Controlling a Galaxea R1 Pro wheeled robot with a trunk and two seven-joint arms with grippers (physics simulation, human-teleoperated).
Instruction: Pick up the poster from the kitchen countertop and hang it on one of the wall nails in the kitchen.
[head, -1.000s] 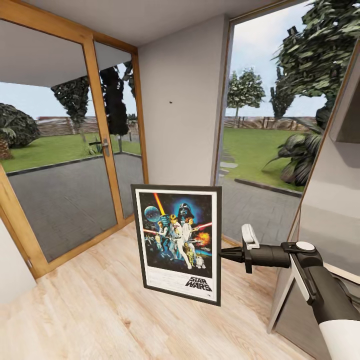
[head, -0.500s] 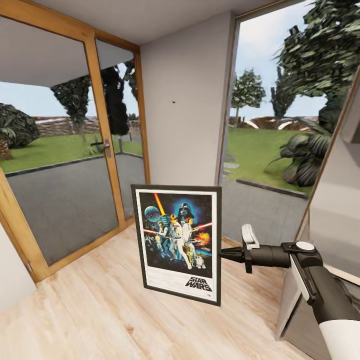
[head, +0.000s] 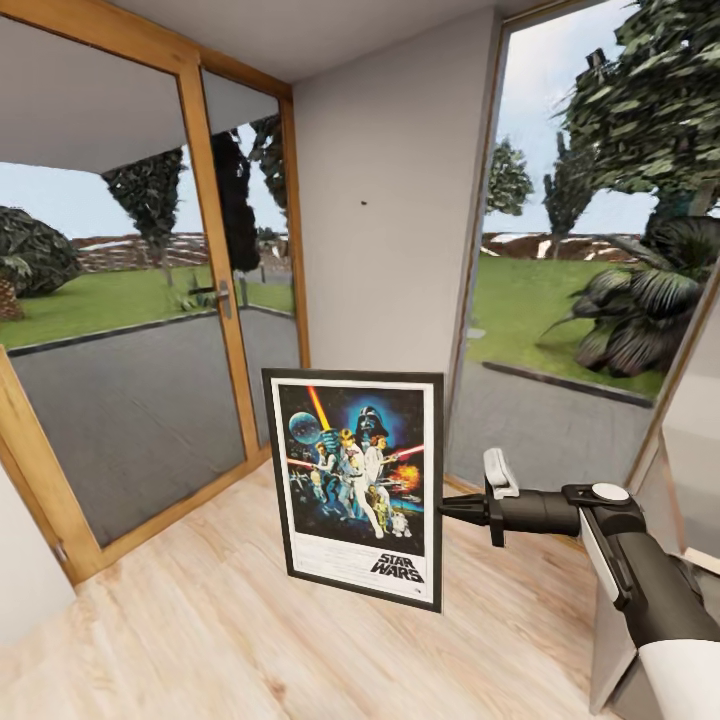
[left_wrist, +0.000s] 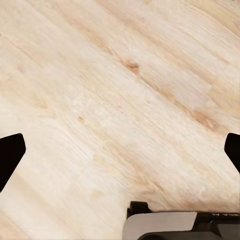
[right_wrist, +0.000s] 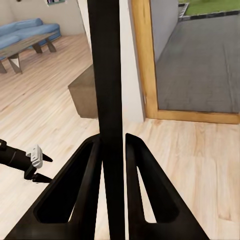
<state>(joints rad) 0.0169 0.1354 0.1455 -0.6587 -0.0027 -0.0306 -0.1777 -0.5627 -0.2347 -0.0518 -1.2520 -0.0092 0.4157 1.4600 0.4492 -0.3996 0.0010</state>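
Right gripper (head: 447, 509): clamped on poster (head: 355, 484) right edge; poster upright, clear of the wooden floor (head: 200, 620)
Wall nail (head: 363, 203): on grey wall, above and beyond gripper
Right wrist view: fingers (right_wrist: 85, 190) pinch frame edge-on
Left gripper (left_wrist: 120, 150): spread wide over floor

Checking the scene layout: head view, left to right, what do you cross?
Wooden door frame → door handle → poster → right gripper → window with the garden behind it.
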